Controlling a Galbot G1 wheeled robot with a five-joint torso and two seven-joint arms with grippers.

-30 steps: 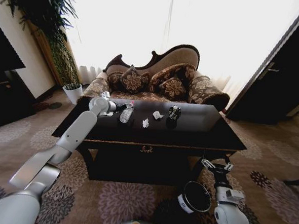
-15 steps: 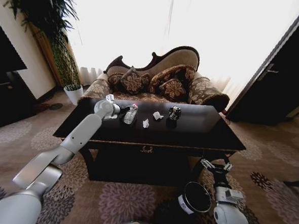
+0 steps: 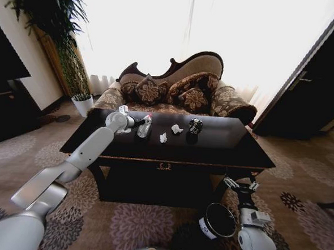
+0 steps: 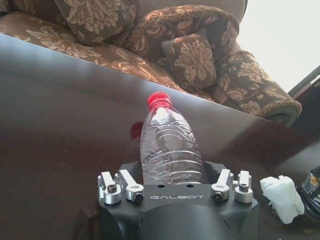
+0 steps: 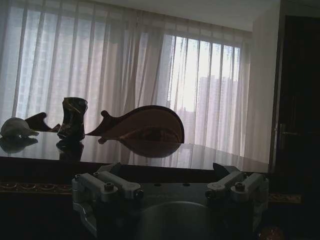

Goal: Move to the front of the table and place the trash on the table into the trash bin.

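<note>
On the table, left gripper clasps the bottle low on its body; lift straight up, clear of the paper ball; right gripper unclenched, idle below the table edge.

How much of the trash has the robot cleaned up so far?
Nothing is binned yet. The robot is already parked at the table. Its left gripper is at the bottle, apparently gripping it. The paper balls and the shiny lump wait on the tabletop. The trash bin sits on the floor by the idle right gripper.
</note>
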